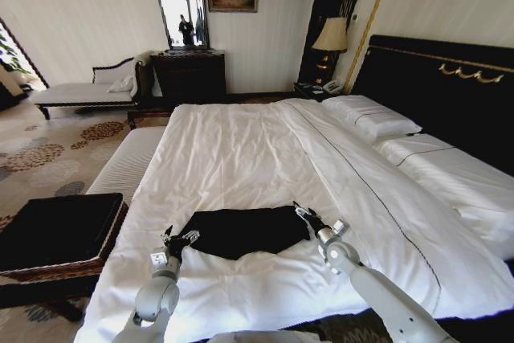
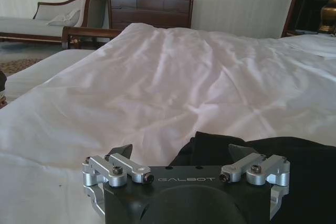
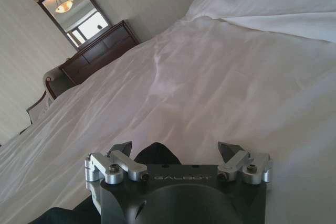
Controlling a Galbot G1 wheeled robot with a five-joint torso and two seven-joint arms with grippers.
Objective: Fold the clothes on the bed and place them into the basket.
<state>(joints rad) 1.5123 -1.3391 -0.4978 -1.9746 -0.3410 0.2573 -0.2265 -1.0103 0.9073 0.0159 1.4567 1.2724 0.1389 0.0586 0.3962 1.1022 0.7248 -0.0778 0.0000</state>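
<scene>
The basket [image 1: 60,234] stands on a dark bench beside the bed's left edge, near the foot, its black lining facing up. Just beside it on the bed [image 1: 241,150], the left gripper [image 1: 178,239] rests low over the duvet at the left end of the T-shirt [image 1: 241,230]; its fingers [image 2: 122,152] are spread wide with nothing between them, the dark cloth lying just ahead of the gap. The T-shirt lies as a folded black band across the duvet close to the foot edge, about midway across. At its right end sits the right gripper [image 1: 305,214], fingers [image 3: 230,150] equally wide apart and holding nothing, a corner of black fabric directly before it.
</scene>
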